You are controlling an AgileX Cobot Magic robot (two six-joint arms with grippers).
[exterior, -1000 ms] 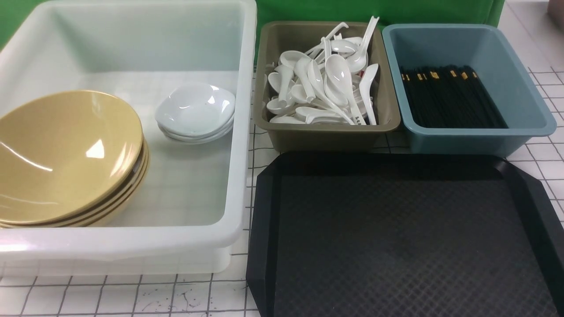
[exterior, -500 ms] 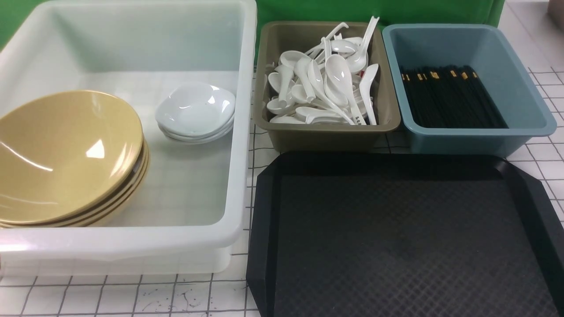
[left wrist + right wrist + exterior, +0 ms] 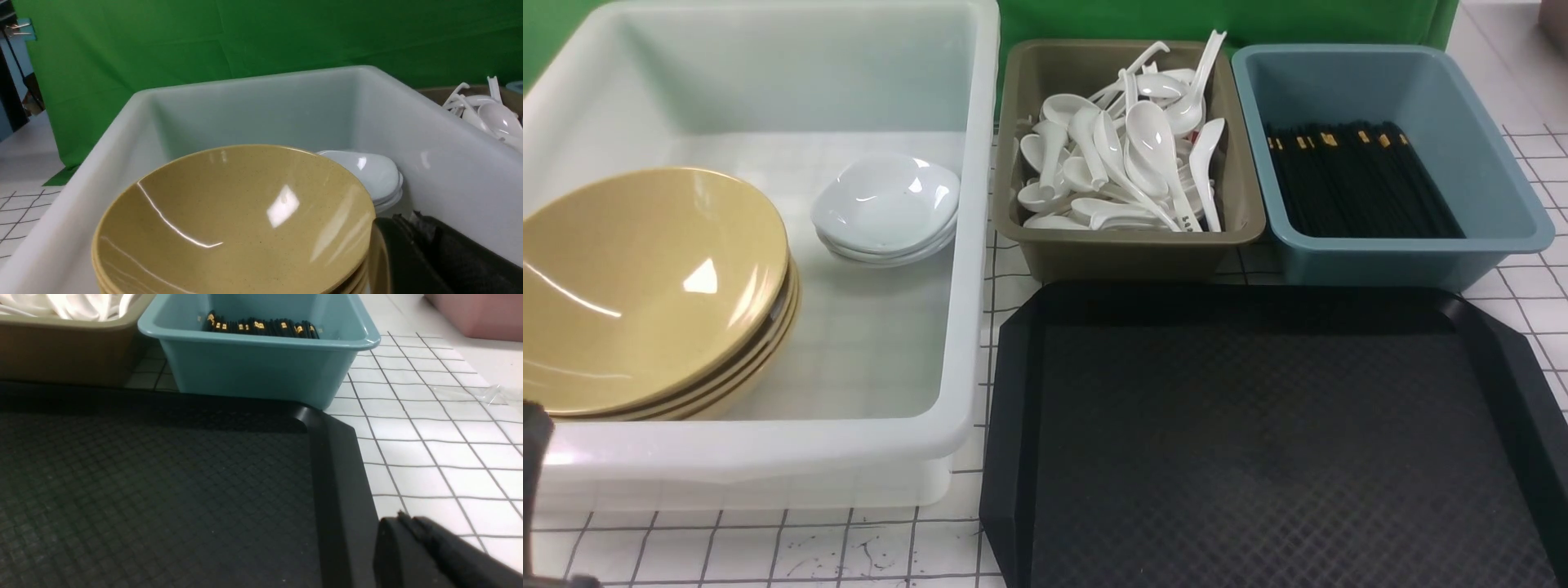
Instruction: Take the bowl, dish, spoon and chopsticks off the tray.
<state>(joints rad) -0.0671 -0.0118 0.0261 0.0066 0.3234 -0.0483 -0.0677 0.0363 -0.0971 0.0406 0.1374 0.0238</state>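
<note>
As seen from the front, the flat black diamond-textured tray point(image 3: 1258, 441) lies bare at 5 o'clock; glossy mustard-tan bowls point(image 3: 645, 286) and small white dishes point(image 3: 886, 200) sit in the white tub point(image 3: 968, 245) at 9. Left wrist: my left gripper point(image 3: 425, 253) closed, holding nothing, beside the bowls. Right wrist: my right gripper point(image 3: 429, 555) closed, empty, beside the tray's rim; black gold-banded chopsticks point(image 3: 259, 326) in the blue bin point(image 3: 253, 367).

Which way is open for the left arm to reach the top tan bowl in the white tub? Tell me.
Probably yes, from above. The top bowl sits uppermost on its stack with nothing over it, and the white tub has no lid. The left gripper is close beside the bowl's rim, fingers shut, so they must open first.
</note>
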